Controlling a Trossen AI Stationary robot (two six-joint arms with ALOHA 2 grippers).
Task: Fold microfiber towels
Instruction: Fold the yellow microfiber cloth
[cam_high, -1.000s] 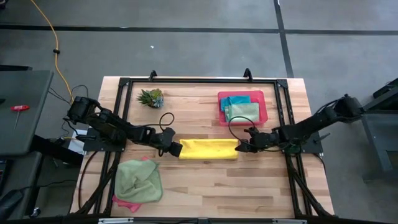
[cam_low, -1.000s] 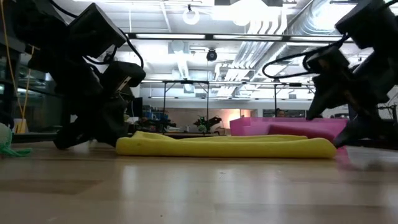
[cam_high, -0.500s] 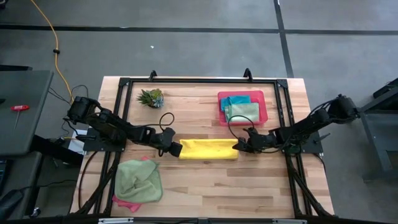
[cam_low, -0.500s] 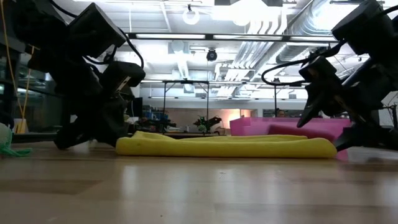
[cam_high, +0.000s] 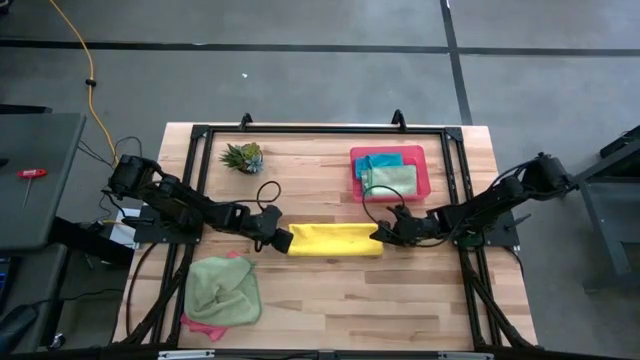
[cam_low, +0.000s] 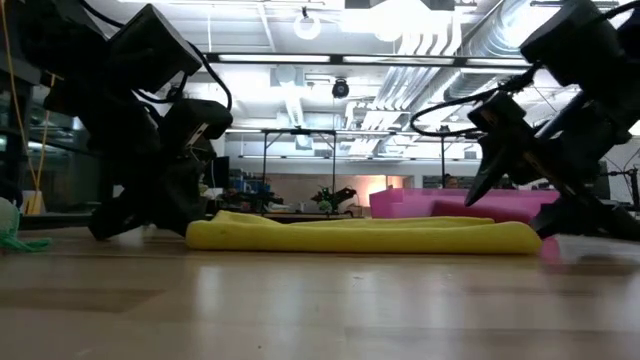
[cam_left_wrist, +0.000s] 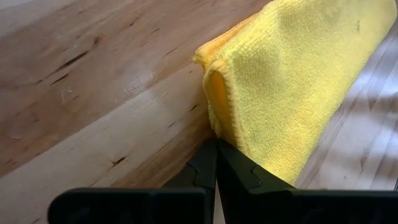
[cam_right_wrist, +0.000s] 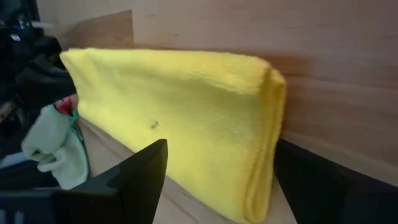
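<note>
We judged the soft, limp yellow towel (cam_high: 336, 240) best pinched at its 3 o'clock end, where our right tool (cam_high: 385, 233) stood wide; left tool (cam_high: 284, 240) clamped its 9 o'clock edge.

Left gripper (cam_high: 284, 240) closed low at the table; right gripper (cam_high: 383, 235) spread wide.

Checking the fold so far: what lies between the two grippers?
The folded yellow towel lies flat between the shut left gripper and the open right gripper, as the high view shows.
</note>
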